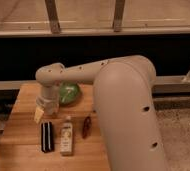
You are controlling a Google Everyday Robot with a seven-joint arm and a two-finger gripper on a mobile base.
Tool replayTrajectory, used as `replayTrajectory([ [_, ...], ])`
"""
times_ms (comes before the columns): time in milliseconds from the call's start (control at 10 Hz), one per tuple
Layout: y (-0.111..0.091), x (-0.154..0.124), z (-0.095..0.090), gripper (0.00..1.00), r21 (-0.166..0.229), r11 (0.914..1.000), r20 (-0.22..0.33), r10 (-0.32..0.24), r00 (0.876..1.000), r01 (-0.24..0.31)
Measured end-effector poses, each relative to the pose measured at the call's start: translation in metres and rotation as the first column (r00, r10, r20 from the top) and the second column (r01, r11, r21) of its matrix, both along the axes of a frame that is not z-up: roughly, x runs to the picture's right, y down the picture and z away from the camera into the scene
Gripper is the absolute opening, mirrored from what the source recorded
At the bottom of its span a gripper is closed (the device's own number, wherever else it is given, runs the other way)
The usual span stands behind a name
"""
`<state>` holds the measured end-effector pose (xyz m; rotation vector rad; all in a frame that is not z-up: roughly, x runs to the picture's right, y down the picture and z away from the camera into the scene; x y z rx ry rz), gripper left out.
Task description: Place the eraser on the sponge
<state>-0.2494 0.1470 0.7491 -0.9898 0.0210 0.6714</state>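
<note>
The eraser, a flat black block with a pale stripe, lies lengthwise on the wooden table near the front left. My gripper hangs just behind and above the eraser's far end, at the end of the pale arm that reaches in from the right. A small pale tag shows at its lower left. The sponge is hidden, most likely behind the bulky arm.
A white bottle lies right of the eraser, and a dark red pepper-shaped thing lies right of the bottle. A green bowl sits behind the gripper. The large arm body covers the table's right side. The table's left edge is close.
</note>
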Motion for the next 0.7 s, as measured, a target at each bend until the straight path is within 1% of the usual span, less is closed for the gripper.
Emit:
replayTrajectory([
  [100, 0.006, -0.003, 0.007, 0.68, -0.010, 0.9999, -0.007, -0.008, 1.000, 0.008],
  [200, 0.015, -0.010, 0.014, 0.68, -0.012, 0.9991, -0.035, -0.041, 0.999, 0.041],
  [300, 0.021, -0.016, 0.020, 0.68, -0.011, 0.9979, -0.054, -0.064, 0.997, 0.063],
  [400, 0.027, -0.021, 0.026, 0.68, -0.018, 0.9967, -0.069, -0.080, 0.994, 0.079],
  [500, 0.032, -0.021, 0.038, 0.68, -0.031, 0.9952, -0.093, -0.095, 0.991, 0.093],
  [700, 0.037, -0.025, 0.049, 0.68, -0.051, 0.9927, -0.117, -0.115, 0.987, 0.109],
])
